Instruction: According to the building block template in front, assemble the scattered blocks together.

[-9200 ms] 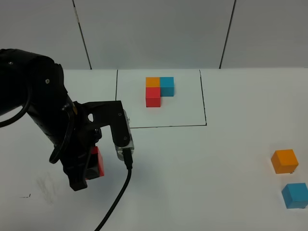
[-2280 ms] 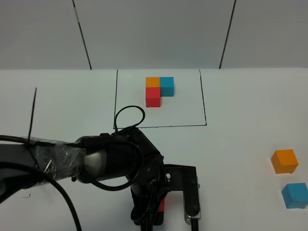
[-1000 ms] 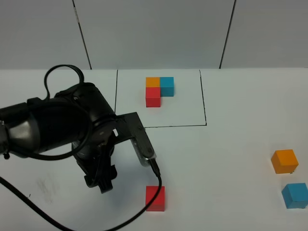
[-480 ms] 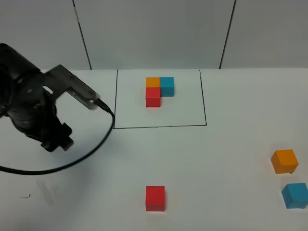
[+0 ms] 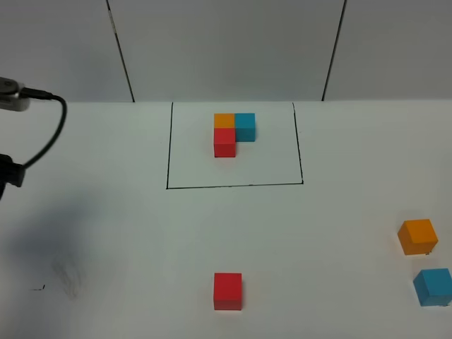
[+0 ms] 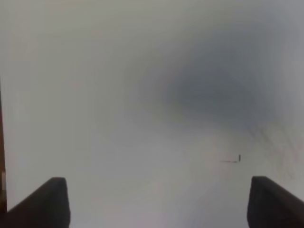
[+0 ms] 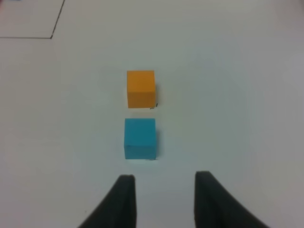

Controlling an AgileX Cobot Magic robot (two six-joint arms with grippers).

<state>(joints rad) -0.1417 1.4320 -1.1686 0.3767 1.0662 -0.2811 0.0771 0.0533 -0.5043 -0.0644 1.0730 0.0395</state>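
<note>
While left end effector (image 6: 159, 203) gapes wide over table (image 6: 95, 95), red block (image 5: 228, 291) lies well apart.

Cubes, total: six.
Scattered blocks on the counter (image 5: 332, 226): three, being one red cube (image 5: 228, 291), one orange cube (image 5: 417, 236) and one blue cube (image 5: 432, 287).
Building block template (image 5: 234, 131): one, made of three cubes, one each of orange, blue and red.
By colour: two red, two orange, two blue.
Drawn black rectangle (image 5: 168, 152): one.
Pincers: two, the left pincer (image 6: 157, 180) and the right pincer (image 7: 165, 176), each seen in its own wrist view.
Dark seams (image 5: 120, 53) on the back wall: two.
</note>
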